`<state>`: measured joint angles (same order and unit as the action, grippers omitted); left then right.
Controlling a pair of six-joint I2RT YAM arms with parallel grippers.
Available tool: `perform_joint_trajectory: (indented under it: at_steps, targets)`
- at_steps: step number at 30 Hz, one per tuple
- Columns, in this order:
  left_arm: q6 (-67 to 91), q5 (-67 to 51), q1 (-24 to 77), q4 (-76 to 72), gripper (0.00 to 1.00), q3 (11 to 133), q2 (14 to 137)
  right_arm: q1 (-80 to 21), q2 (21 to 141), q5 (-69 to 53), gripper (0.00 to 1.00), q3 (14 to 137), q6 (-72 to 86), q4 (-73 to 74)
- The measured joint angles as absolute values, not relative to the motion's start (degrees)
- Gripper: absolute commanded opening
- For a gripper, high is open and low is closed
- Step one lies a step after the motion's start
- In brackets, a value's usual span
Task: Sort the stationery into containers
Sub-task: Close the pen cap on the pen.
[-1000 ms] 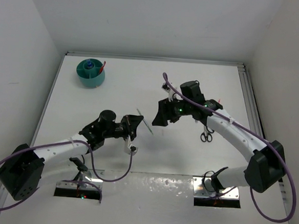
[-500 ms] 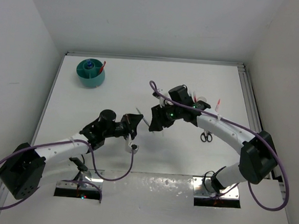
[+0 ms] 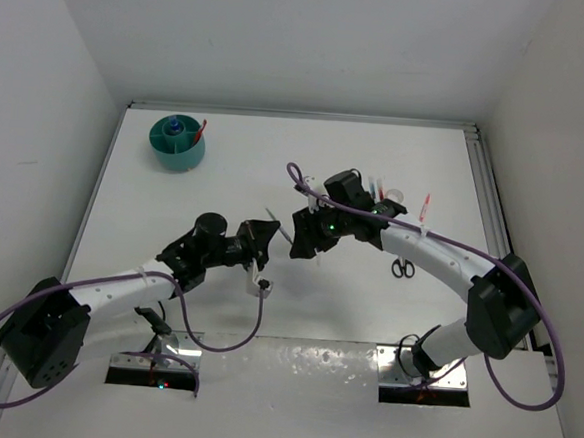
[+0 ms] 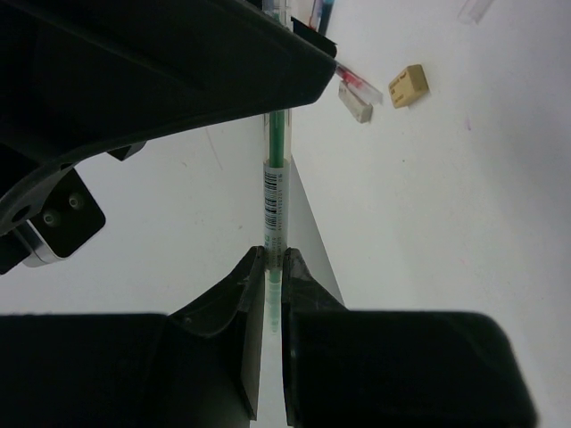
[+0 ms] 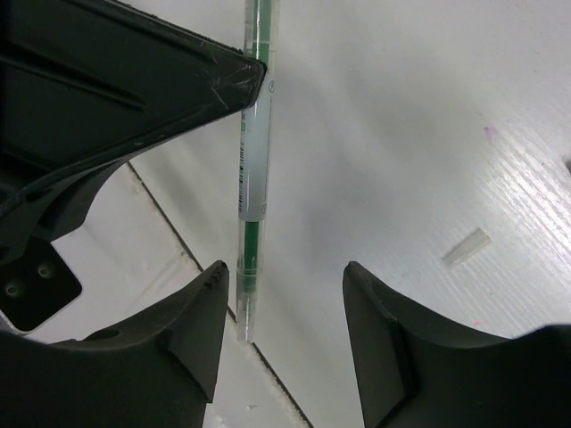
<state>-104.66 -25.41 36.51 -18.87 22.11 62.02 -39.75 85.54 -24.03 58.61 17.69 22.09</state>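
Observation:
My left gripper (image 3: 269, 240) is shut on a clear pen with a green core (image 3: 282, 232), holding it above the table's middle; in the left wrist view the pen (image 4: 273, 201) runs up out of the left gripper (image 4: 270, 260). My right gripper (image 3: 302, 237) is open. In the right wrist view the pen's free end (image 5: 253, 169) lies between the jaws of the right gripper (image 5: 285, 278), close to one finger without touching. The teal tub (image 3: 176, 151) stands at the far left with a blue-capped bottle and a red pen in it.
Black-handled scissors (image 3: 403, 266) lie right of centre. A red pen (image 3: 425, 203) and small white items lie beyond the right arm. A tan eraser (image 4: 409, 85) and a clear cap (image 4: 355, 100) lie on the table. A small clear piece (image 5: 467, 246) lies to the right.
My right arm has swung left toward the left gripper, and its open jaws now sit around the pen's free end. The left gripper has barely moved and still holds the pen.

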Motion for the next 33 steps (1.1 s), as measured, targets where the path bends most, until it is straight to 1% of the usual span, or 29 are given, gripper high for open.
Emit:
perform_joint_trajectory:
  at_steps: [10,14,15,19,21,24,28,29,31,32,33]
  targets:
    - [-104.6,-24.7,36.5,-19.1,0.00,24.5,63.8,-39.9,85.5,-21.2,0.55,57.8,17.5,21.9]
    - [-104.7,-24.6,36.5,-19.0,0.00,24.9,63.8,-40.0,85.5,-20.5,0.61,57.7,17.2,21.9]
    - [-104.7,-24.6,36.5,-19.0,0.00,25.0,63.9,-40.0,85.5,-20.4,0.65,57.7,17.1,21.9]
    - [-105.0,-24.6,36.5,-19.0,0.00,25.3,64.2,-40.0,84.9,-19.9,0.71,57.7,16.2,22.4]
    - [-105.2,-24.5,36.5,-19.0,0.00,25.4,64.4,-40.0,84.2,-19.9,0.71,57.7,15.7,22.9]
    - [-105.4,-24.5,36.5,-19.0,0.00,25.5,64.9,-39.9,82.7,-20.0,0.68,57.7,14.3,23.6]
    - [-105.6,-24.4,36.5,-19.1,0.00,25.5,64.9,-39.9,81.9,-20.2,0.60,57.7,13.4,24.2]
    - [-105.6,-24.4,36.5,-19.1,0.00,25.5,64.9,-39.9,82.0,-20.3,0.54,57.7,13.2,24.3]
    - [-105.6,-24.3,36.5,-19.0,0.00,25.5,64.9,-39.9,82.1,-20.7,0.48,57.8,13.0,24.4]
    - [-105.6,-24.3,36.5,-19.0,0.00,25.5,64.9,-39.9,82.3,-21.0,0.42,57.9,12.9,24.4]
    - [-105.6,-24.3,36.5,-19.1,0.00,25.5,64.9,-39.9,82.7,-21.2,0.39,58.2,12.8,24.4]
